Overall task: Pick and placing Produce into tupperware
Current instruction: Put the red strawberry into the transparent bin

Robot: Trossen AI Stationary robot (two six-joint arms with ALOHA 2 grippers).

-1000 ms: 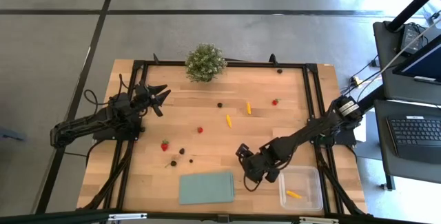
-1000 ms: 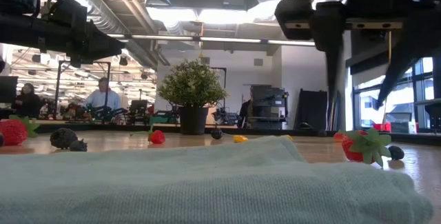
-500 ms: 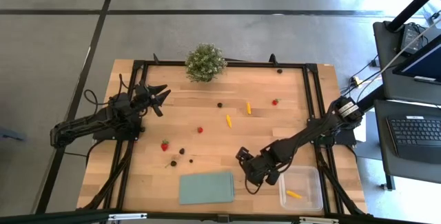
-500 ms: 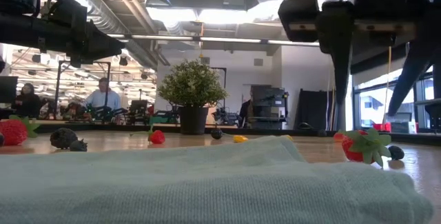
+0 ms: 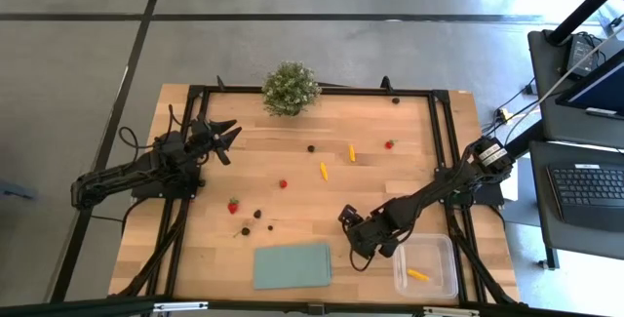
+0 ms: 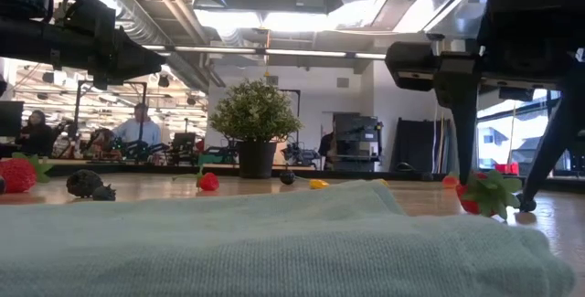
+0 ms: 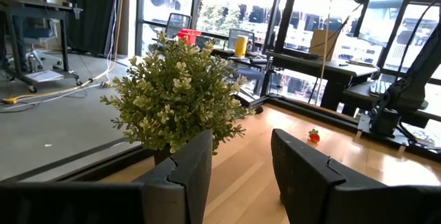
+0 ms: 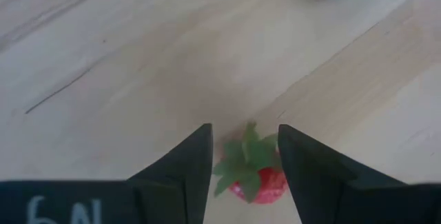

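Right wrist view: strawberry (image 8: 253, 174) between pincer (image 8: 244, 156) fingers

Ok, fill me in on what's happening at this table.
The right gripper is down at the table beside the tupperware, its open fingers straddling a strawberry that it has not yet closed on. The tupperware holds one yellow piece. The rest of the produce lies scattered over the table. The left gripper waits open at the left edge, near the plant.
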